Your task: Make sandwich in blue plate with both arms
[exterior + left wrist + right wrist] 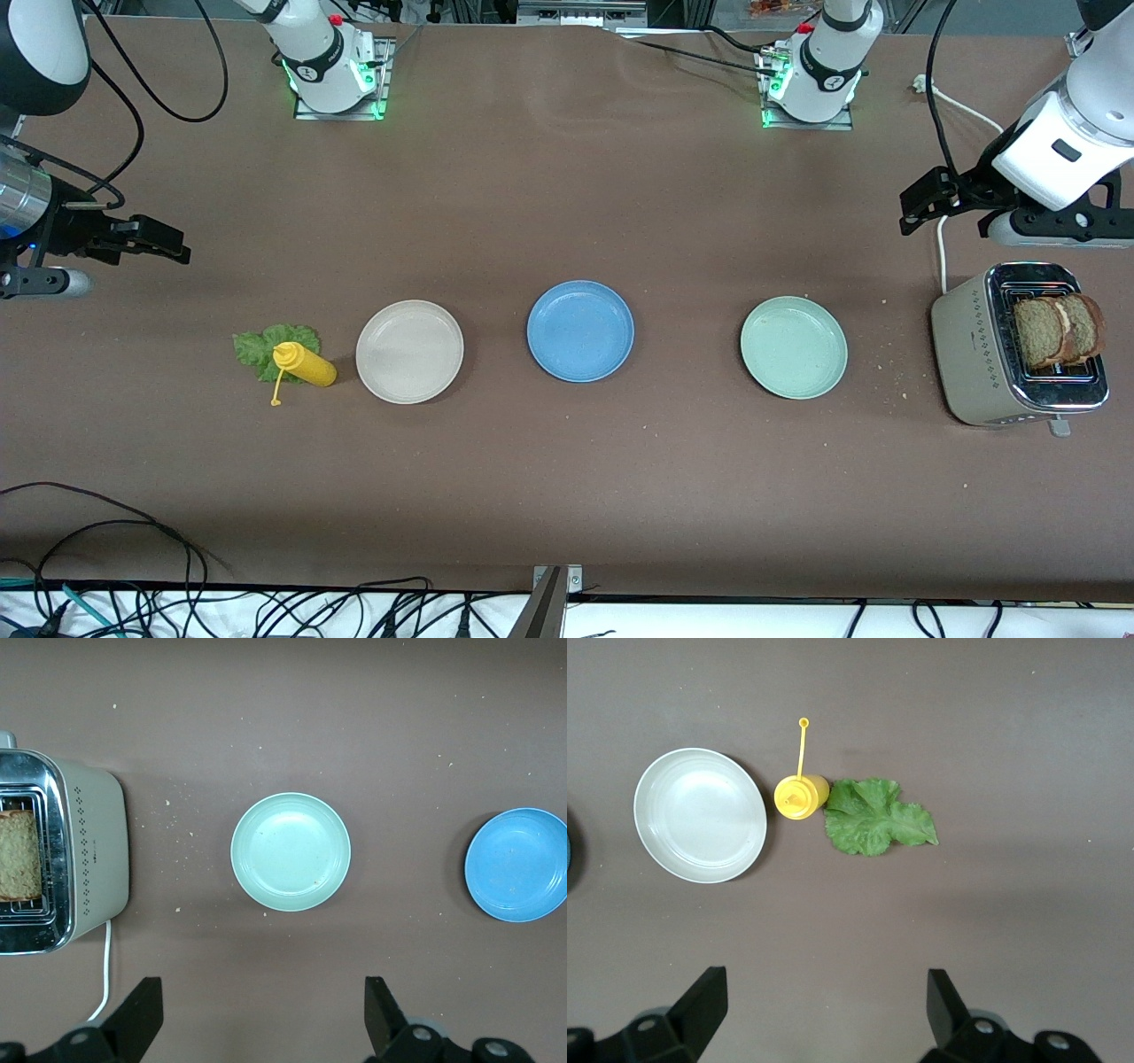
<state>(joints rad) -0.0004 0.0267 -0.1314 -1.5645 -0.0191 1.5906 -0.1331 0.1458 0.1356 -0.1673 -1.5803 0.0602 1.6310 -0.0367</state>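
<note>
Three plates sit in a row across my brown table (567, 496), and the blue plate (580, 330) is the middle one, so I place the rest by it. My left hand (921, 206) hangs in the air at the left arm's end of the table, well apart from the blue plate, with its two black fingers (140, 1017) spread wide and holding nothing. My right hand (158, 241) hangs over the right arm's end, equally far from the plate, fingers (702, 1005) parted and empty too.

The blue plate is round, shallow and matte, with a low raised rim and nothing on it. Beside it toward the left arm's end lies the pale green plate (794, 346), same shape, also bare. Past that stands the toaster (983, 354), a beige box with rounded corners and a shiny chrome top; two slices of brown bread (1059, 330), coarse-grained with dark crust, stick up from its slots. Crumbs dot the table near it.

Toward the right arm's end from the blue plate lies the cream-white plate (409, 351). Just beside it is a yellow squeeze bottle (305, 363), its cap dangling on a thin strap, and it touches a ruffled green lettuce leaf (261, 346) lying flat on the table.
</note>
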